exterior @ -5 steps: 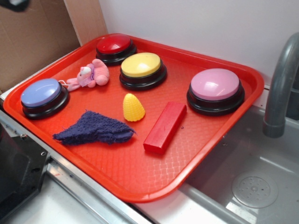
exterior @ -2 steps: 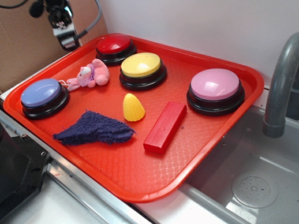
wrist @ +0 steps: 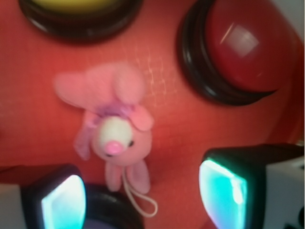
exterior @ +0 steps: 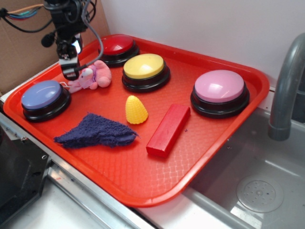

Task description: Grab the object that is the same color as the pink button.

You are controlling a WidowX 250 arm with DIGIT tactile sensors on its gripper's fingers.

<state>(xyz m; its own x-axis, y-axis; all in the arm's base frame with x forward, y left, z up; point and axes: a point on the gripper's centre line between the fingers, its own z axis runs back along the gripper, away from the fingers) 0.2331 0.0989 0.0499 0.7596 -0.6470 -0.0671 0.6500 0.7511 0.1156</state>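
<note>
The object, a small pink plush animal [exterior: 94,75] with a pale face and a thin string loop, lies at the tray's back left between the blue and red buttons. The wrist view shows the plush [wrist: 116,131] on the tray just ahead of my fingers, its string loop reaching in between them. My gripper [exterior: 69,71] hovers close over the toy's left end. The gripper [wrist: 143,200] is open, nothing between its pads [wrist: 221,191]. The pink button [exterior: 220,88], a large dome on a black base, sits at the tray's right.
On the red tray [exterior: 143,183] also sit a red button [exterior: 116,46], yellow button [exterior: 144,67], blue button [exterior: 42,95], yellow corn toy [exterior: 136,109], red block [exterior: 168,130] and dark blue cloth [exterior: 95,131]. A grey faucet [exterior: 286,86] and sink lie right; cardboard [exterior: 28,43] stands behind.
My gripper has come in from the top left and dropped down to just over the pink plush. Nothing on the tray has moved.
</note>
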